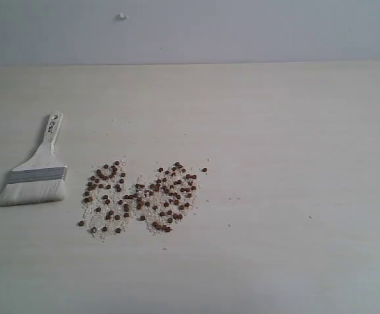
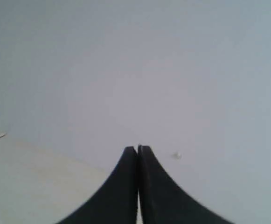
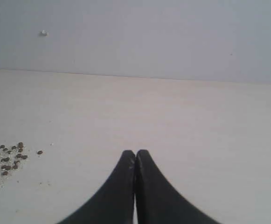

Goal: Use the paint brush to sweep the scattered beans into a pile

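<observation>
Reddish-brown beans (image 1: 140,196) mixed with pale crumbs lie spread in two loose patches on the pale table (image 1: 275,131), left of the middle. One stray bean (image 1: 204,170) sits apart to their right. The paint brush (image 1: 36,170) lies flat to the left of them, white bristles toward the front, wooden handle pointing back. No tight pile shows. Neither arm appears in the exterior view. My left gripper (image 2: 138,148) is shut and empty, facing the wall. My right gripper (image 3: 135,153) is shut and empty above bare table, with the edge of the beans (image 3: 4,161) off to its side.
A grey wall (image 1: 242,29) rises behind the table's far edge, with a small white knob (image 1: 121,16) on it. The knob (image 3: 44,33) also shows in the right wrist view.
</observation>
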You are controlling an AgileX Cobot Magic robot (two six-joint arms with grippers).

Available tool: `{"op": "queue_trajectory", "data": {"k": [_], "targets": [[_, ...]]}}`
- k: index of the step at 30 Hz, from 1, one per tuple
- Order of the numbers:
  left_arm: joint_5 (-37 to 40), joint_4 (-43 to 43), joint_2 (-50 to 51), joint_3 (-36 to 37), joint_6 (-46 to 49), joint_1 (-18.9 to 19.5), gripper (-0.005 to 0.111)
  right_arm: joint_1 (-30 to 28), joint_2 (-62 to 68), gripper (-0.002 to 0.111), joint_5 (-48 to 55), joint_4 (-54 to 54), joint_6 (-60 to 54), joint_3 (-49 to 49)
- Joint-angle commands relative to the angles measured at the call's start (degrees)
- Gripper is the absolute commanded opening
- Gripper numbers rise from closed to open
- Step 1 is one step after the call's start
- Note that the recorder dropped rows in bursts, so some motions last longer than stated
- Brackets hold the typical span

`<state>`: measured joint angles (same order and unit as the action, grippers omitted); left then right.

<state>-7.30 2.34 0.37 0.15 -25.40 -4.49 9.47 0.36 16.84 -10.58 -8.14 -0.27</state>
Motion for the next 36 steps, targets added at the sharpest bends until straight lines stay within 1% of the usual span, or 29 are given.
{"op": "queue_trajectory", "data": {"k": [1,3,4,5,6,7,8,9,10,11,12,13,15,16,18,19,20,22,25,27,29,31,34,36], "targets": [[-15.21,0.02,-0.37,-0.15,-11.02,0.01,0.000,-0.15,-0.36,0.000,-0.30,-0.02,-0.05,0.27],[-22.53,-0.73,-0.37,-0.15,-14.61,0.01,0.000,-0.15,-0.36,0.000,-0.30,-0.02,-0.05,0.27],[-23.85,-1.76,-0.37,-0.52,-14.72,0.01,0.000,-0.15,-0.36,0.000,-0.30,-0.02,-0.05,0.27],[-23.33,-4.17,-0.22,-2.45,-13.74,0.01,0.000,-0.15,-0.36,0.000,-0.30,-0.02,-0.05,0.27],[-21.88,-6.40,0.81,-4.91,-12.15,0.01,0.000,-0.15,-0.36,0.000,-0.30,-0.02,-0.05,0.27],[-16.85,-12.91,5.22,-11.04,-3.82,0.01,0.000,-0.15,-0.36,0.000,-0.30,-0.02,-0.05,0.27],[-14.54,-15.77,7.70,-13.79,0.45,0.01,0.000,-0.15,-0.36,0.000,-0.30,-0.02,-0.05,0.27],[-9.96,-20.86,15.61,-20.42,9.63,0.01,0.000,-0.15,-0.36,0.000,-0.30,-0.02,-0.05,0.27],[-6.70,-22.36,20.26,-24.39,13.03,0.01,0.000,-0.15,-0.36,0.000,-0.30,-0.02,-0.05,0.27],[2.58,-22.62,30.56,-33.12,16.16,0.01,0.000,-0.15,-0.36,0.000,-0.30,-0.02,-0.05,0.27],[7.30,-22.14,34.83,-37.91,16.72,0.01,0.000,-0.15,-0.36,0.000,-0.30,-0.02,-0.05,0.27],[20.39,-20.17,45.71,-47.54,17.78,0.01,0.000,-0.15,-0.36,0.000,-0.30,-0.02,-0.05,0.27],[38.15,-19.49,60.64,-60.14,19.67,-0.10,0.000,-0.15,-0.36,0.000,-0.30,-0.02,-0.05,0.27],[45.49,-19.49,67.57,-65.72,23.06,-0.10,0.000,-0.15,-0.36,0.000,-0.30,-0.02,-0.05,0.27],[60.04,-17.11,80.65,-74.90,28.49,-0.20,0.000,-0.15,-0.36,0.000,-0.30,-0.02,-0.05,0.27],[66.55,-13.90,85.93,-77.92,28.39,-0.77,0.000,-0.15,-0.36,0.000,-0.30,-0.02,-0.05,0.27],[70.45,-9.88,90.67,-79.94,27.85,-1.72,0.000,-0.15,-0.36,0.000,-0.30,-0.02,-0.05,0.27],[71.99,-2.34,96.39,-81.05,24.99,-3.56,0.000,-0.15,-0.36,0.000,-0.30,-0.02,-0.05,0.27],[71.32,7.81,102.89,-82.74,18.64,-6.76,0.000,-0.15,-0.36,0.000,-0.30,-0.02,-0.05,0.27],[71.20,10.34,106.70,-84.39,16.79,-8.20,0.000,-0.15,-0.36,0.000,-0.30,-0.02,-0.05,0.27],[71.03,9.04,109.57,-86.43,17.10,-9.16,0.004,-0.15,-0.36,0.000,-0.30,-0.02,-0.05,0.27],[71.03,5.79,112.27,-89.37,18.31,-9.73,0.014,-0.15,-0.36,0.000,-0.30,-0.02,-0.05,0.27],[71.03,0.65,115.27,-93.13,19.42,-9.82,0.036,-0.15,-0.36,0.000,-0.30,-0.02,-0.05,0.27],[71.03,-0.94,116.76,-94.98,18.97,-9.82,0.048,-0.15,-0.36,0.000,-0.30,-0.02,-0.05,0.27]]}}
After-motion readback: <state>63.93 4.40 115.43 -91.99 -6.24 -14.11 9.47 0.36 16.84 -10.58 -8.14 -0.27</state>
